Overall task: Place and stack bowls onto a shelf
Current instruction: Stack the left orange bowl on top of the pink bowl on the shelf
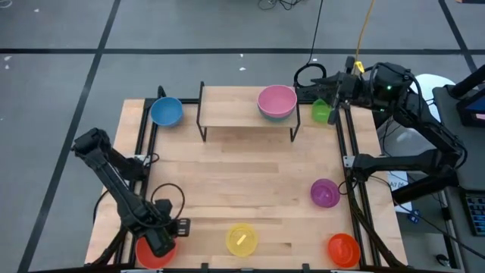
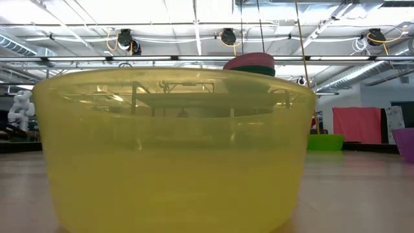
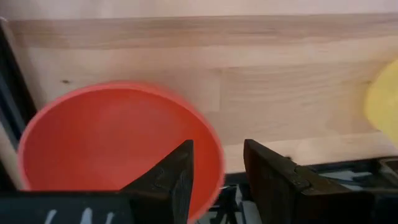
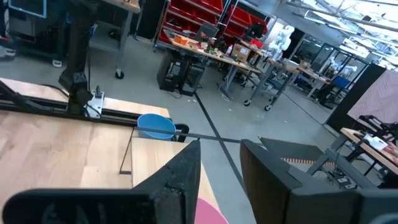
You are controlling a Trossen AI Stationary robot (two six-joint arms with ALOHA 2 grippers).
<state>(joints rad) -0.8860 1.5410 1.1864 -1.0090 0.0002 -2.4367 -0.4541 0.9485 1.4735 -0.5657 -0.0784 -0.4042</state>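
Pink bowl (image 1: 276,99) nested in a teal one on the right end of the shelf (image 1: 227,111); rest of the board bare. Blue bowl (image 1: 166,111) just left of the shelf, green bowl (image 1: 321,111) just right of it, both on the counter (image 1: 242,182). Purple (image 1: 325,192), orange (image 1: 342,248), yellow (image 1: 242,239) and red (image 1: 150,254) well in front of the shelf, toward the near edge; all empty but the yellow, which holds a small light-coloured object. Wide stretch of bare wood between shelf and these. Left hand (image 3: 217,180) over the red bowl's rim, fingers parted, gripping nothing. Right hand (image 4: 221,168) above the shelf's right side, fingers apart, empty.
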